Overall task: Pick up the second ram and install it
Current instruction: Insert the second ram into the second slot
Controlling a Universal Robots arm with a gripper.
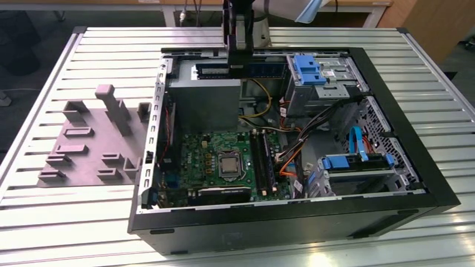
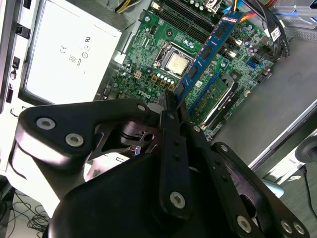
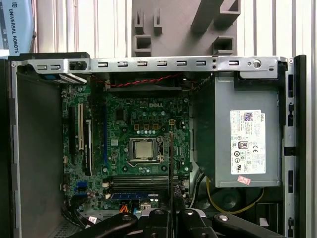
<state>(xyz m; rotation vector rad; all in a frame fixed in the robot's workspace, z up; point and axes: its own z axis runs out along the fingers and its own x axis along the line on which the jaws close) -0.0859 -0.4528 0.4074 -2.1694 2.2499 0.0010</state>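
**Clerk:** Entry one, the hand?
**Checker:** Black two-finger gripper (image 2: 171,101), jaws drawn narrow and clamped on the second ram (image 2: 208,49). That is a long, thin, blue-green memory stick with a row of black chips and a small pale label.

**Clerk:** Location of the stick?
**Checker:** Held in the air over the open black metal computer case (image 1: 401,111). In the exterior view it hangs level above the far end of the plain grey box power supply (image 1: 204,103), with its long side running across the case. It touches nothing but the fingers (image 2: 168,148).

**Clerk:** How does it stand to the board?
**Checker:** It is well apart from the green printed motherboard (image 1: 211,150) and from that board's long black sockets (image 1: 260,161). In the first wrist view the stick shows edge-on, a thin dark line crossing the board beside the square silver processor (image 3: 143,148).

**Clerk:** Other stock?
**Checker:** Grey moulded plastic holder block (image 1: 89,144), lying outside the case toward the exterior view's left. Block and case both rest on the ribbed silver metal table (image 1: 74,222).
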